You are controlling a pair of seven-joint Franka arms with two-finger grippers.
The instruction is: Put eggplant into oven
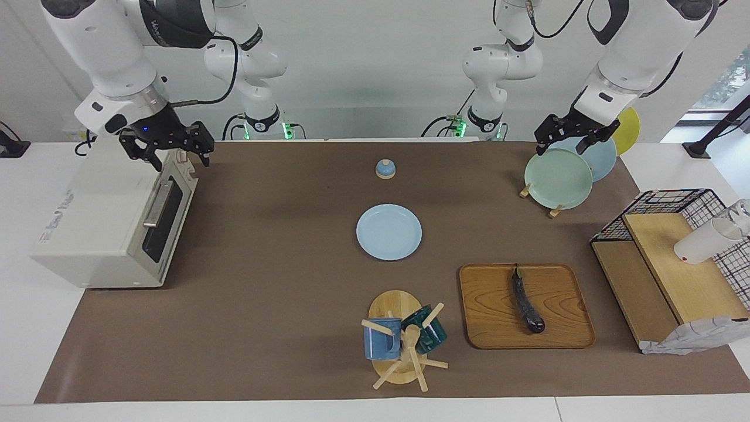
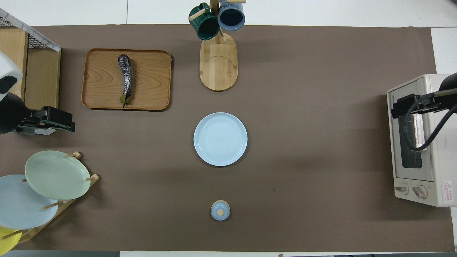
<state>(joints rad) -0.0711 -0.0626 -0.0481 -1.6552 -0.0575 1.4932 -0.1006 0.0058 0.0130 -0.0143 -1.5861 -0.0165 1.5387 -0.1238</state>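
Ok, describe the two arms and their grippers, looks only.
Both arms are glossy white with rounded segments and dark grey joint bands; black cables trail along them. The left gripper and right gripper are black, boxy two-finger units. Green lights glow at both bases.

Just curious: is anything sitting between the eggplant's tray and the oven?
Yes: overhead, the mug rack's wooden base and a light blue plate lie between tray and oven.

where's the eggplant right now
The eggplant lies on the wooden tray toward the left arm's end of the table, beside the mug rack and farther from the robots than the blue plate.
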